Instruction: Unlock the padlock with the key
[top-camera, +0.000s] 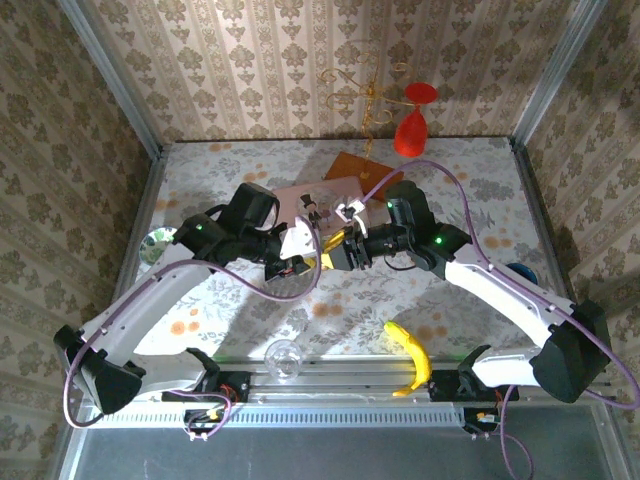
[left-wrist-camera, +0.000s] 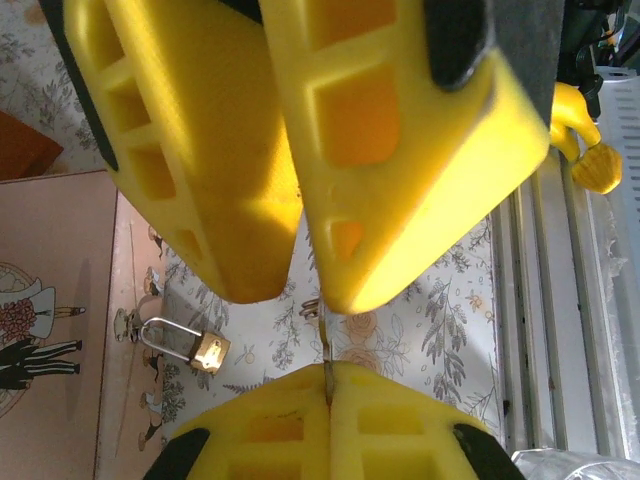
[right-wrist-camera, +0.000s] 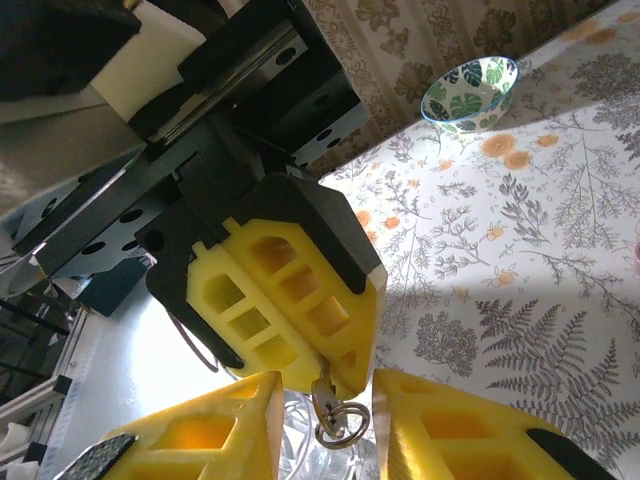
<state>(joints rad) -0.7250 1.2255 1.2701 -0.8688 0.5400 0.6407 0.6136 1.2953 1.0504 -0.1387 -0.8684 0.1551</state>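
L wrist cam: L gripper (left-wrist-camera: 326, 372) jaws clamped on 1 key (left-wrist-camera: 325, 345), 1 padlock (left-wrist-camera: 207, 351) lying on table (left-wrist-camera: 440, 330) just beside pink box (left-wrist-camera: 50, 300); R wrist cam: key's ring (right-wrist-camera: 341, 421) betw. R gripper (right-wrist-camera: 328, 395) jaws, which stand apart.

The padlock (left-wrist-camera: 197, 346) is small, with a brass body and a thin pale shackle seated in it. It lies flat on the worktop (left-wrist-camera: 430, 300), just beside the pink box (left-wrist-camera: 50, 250), with the shackle pointing toward the box. The key (right-wrist-camera: 322, 386) is small and silver-coloured. My left gripper (right-wrist-camera: 330, 372) is clamped on it. A round ring (right-wrist-camera: 341, 421) hangs from the exposed end.
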